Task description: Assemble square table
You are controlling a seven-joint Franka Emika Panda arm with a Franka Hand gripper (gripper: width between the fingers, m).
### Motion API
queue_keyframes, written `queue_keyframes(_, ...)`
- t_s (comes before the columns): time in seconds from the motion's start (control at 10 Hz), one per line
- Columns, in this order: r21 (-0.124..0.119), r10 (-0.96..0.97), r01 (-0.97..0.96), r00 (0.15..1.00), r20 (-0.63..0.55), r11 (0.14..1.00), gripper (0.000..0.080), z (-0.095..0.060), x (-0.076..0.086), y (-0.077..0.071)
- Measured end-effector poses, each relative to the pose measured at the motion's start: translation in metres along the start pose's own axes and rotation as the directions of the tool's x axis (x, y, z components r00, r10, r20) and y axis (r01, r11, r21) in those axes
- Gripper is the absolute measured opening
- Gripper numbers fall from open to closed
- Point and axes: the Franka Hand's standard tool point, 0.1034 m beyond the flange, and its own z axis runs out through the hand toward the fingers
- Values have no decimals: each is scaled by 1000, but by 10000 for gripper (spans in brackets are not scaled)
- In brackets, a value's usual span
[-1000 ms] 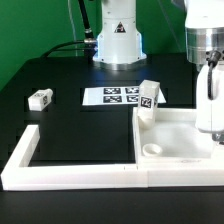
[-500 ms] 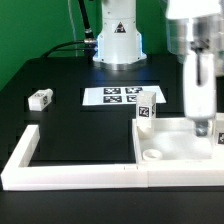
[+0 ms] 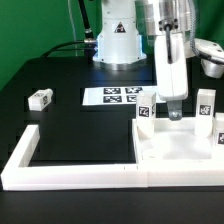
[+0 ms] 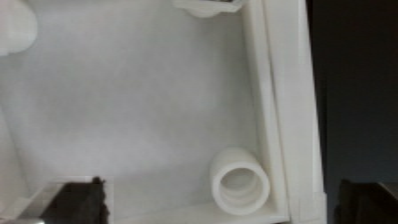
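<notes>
The square table's white slab [image 3: 185, 148] lies at the exterior view's right, with a round corner socket [image 3: 153, 152] near its front left. One tagged leg [image 3: 145, 113] stands at the slab's far left corner. Two more legs [image 3: 205, 103] [image 3: 221, 128] stand at its right side. A fourth leg [image 3: 40, 98] lies loose on the black table at the left. My gripper [image 3: 172, 113] hangs over the slab's front part, open and holding nothing. In the wrist view the dark fingers [image 4: 80, 200] flank bare slab floor [image 4: 125, 110], a socket [image 4: 240, 180] and the raised rim [image 4: 281, 100].
The marker board [image 3: 122, 96] lies flat behind the slab, near the robot's base [image 3: 118, 45]. The long white L-shaped border wall [image 3: 75, 177] runs along the front edge and up the left side.
The gripper has opened and the arm has swung from the slab's right edge toward the exterior view's left. The leg at the right, earlier behind the gripper, now stands free.
</notes>
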Motion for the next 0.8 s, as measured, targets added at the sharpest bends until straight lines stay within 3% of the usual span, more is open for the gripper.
queue_keyframes(0.3, -1, -16, 16, 1000, -2, 1000, 649, 1, 2, 0)
queue_keyframes(0.4, 28, -162, 162, 987, 0, 986, 649, -7, 23, 4)
queue_keyframes(0.5, 55, -227, 226, 974, 4, 972, 648, -20, 57, 17)
queue_keyframes(0.6, 54, -312, 312, 950, 3, 949, 648, -32, 84, 27)
queue_keyframes(0.7, 46, -398, 398, 917, -8, 916, 648, -37, 94, 26)
queue_keyframes(0.8, 55, -445, 445, 895, -23, 894, 648, -35, 93, 25)
